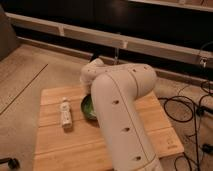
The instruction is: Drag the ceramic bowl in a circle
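The green ceramic bowl (pixel 87 108) sits near the middle of the wooden table (pixel 55 145). Only its left edge shows; the rest is hidden behind my white arm (pixel 120 115). My gripper is hidden behind the arm's elbow and wrist (pixel 92 75), which reach down over the bowl's far side. The small pale cup is out of view behind the arm.
A small white bottle (pixel 65 112) lies on the table left of the bowl. Black cables (pixel 185 107) run over the floor at the right. A dark wall with a pale ledge (pixel 130 42) stands behind the table.
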`<control>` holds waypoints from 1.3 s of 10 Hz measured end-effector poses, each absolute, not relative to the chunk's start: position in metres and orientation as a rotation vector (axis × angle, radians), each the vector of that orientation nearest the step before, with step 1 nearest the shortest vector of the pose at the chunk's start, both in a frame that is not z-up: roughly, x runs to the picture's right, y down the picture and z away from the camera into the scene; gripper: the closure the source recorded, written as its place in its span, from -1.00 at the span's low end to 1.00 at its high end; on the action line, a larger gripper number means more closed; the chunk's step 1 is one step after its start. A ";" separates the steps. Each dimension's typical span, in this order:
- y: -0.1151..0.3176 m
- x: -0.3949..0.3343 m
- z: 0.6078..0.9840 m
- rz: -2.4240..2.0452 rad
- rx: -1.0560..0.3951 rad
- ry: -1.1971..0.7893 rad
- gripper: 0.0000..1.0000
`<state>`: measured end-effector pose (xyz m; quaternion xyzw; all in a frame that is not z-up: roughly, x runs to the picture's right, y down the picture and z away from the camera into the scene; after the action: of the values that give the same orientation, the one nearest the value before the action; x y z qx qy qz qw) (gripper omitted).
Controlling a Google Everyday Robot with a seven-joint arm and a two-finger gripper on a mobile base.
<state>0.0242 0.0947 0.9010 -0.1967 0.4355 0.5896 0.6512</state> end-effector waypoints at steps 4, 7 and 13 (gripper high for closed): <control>0.095 -0.010 0.863 1.314 -0.538 0.895 1.00; 0.101 0.010 0.830 1.275 -0.508 0.937 1.00; 0.124 0.064 0.850 1.330 -0.448 1.092 1.00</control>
<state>0.0635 0.1240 0.8498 -0.1957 0.4767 0.5807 0.6303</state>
